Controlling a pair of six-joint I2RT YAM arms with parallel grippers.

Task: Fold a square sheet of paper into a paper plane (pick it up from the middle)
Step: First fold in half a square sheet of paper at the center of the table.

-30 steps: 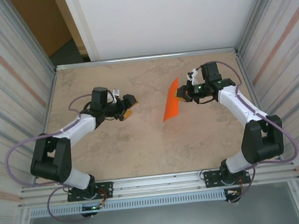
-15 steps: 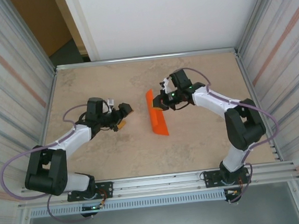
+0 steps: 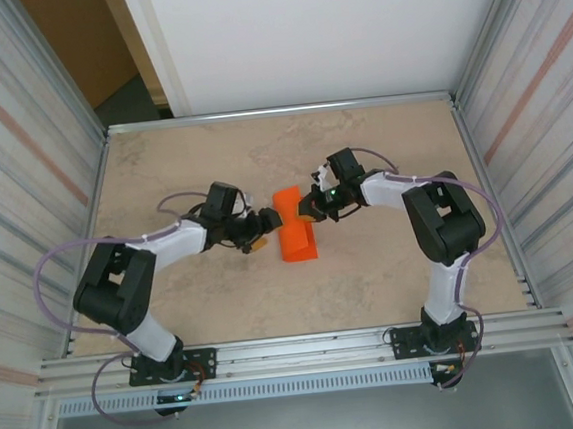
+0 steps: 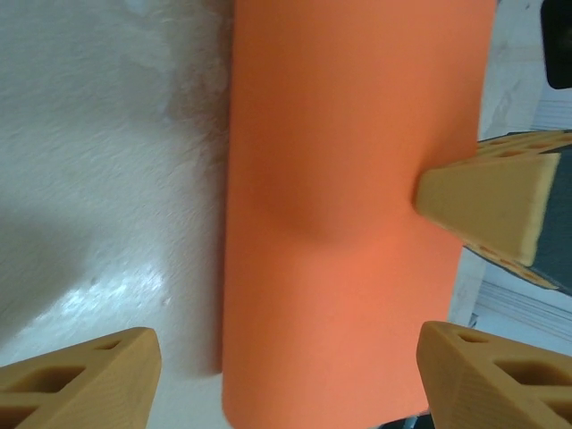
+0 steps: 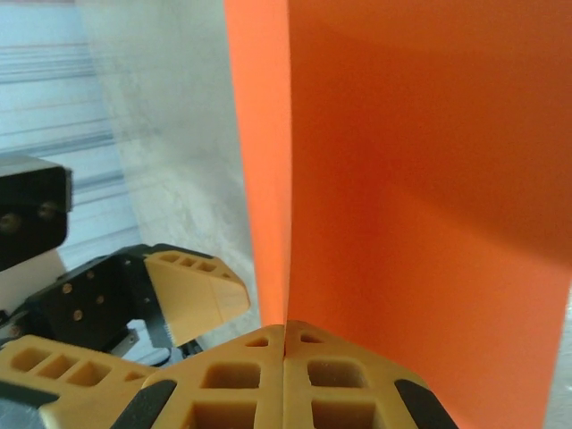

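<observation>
The square sheet of paper (image 3: pixel 295 238) is bright orange and doubled over into a narrow band, lying broad face up at the table's middle. My right gripper (image 3: pixel 313 206) is shut on its far right edge; in the right wrist view the closed tips (image 5: pixel 285 326) pinch the two layers of paper (image 5: pixel 420 161) together. My left gripper (image 3: pixel 265 226) is right against the paper's left side. In the left wrist view it (image 4: pixel 288 380) is open, one finger on each side of the paper (image 4: pixel 349 223), not touching it. The right gripper's fingertip (image 4: pixel 487 201) pokes in over the paper's right edge.
The beige stone-pattern table (image 3: pixel 182 163) is fenced by ribbed metal walls left and right and a white panel behind. An aluminium rail (image 3: pixel 298 349) carries both arm bases along the near edge. Bare tabletop lies on all sides of the paper.
The right gripper carried the paper leftward to the table's middle and lowered it. The left gripper swung right up to the paper, and its jaws narrowed a little.
</observation>
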